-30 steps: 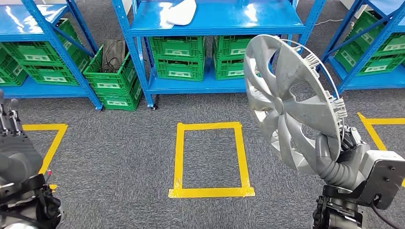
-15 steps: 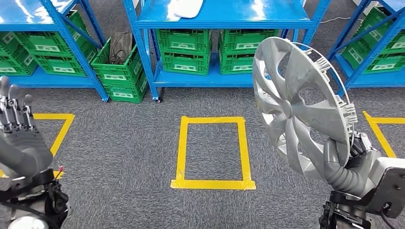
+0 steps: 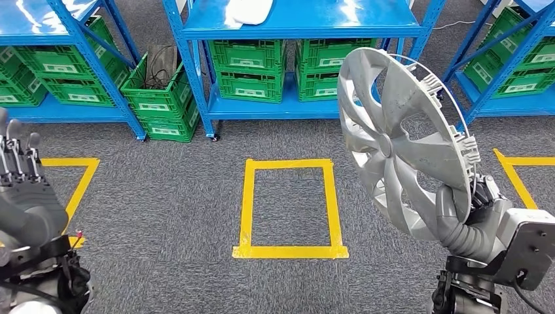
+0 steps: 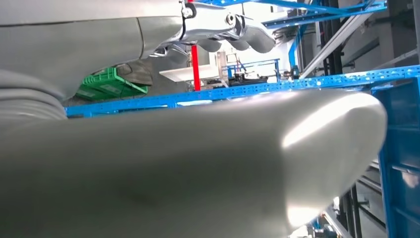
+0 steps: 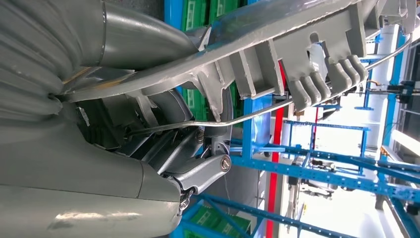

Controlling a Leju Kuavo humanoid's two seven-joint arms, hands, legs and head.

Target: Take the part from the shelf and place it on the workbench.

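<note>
Change since half a second before: whole view shifted slightly, so the camera had moved; left robot hand (image 3: 23,190) sat lower in frame. Near: left robot hand released, fingers apart and upright. Right robot hand (image 3: 468,206) grasped the wheel cover (image 3: 399,140) by its lower rim, disc held upright over the carpet. Mid: yellow floor rectangle (image 3: 243,209). Far: blue shelf (image 3: 301,29), green crates (image 3: 249,72). Risk, judged: edge-only hold could let the cover swing or slip during walking.
</note>
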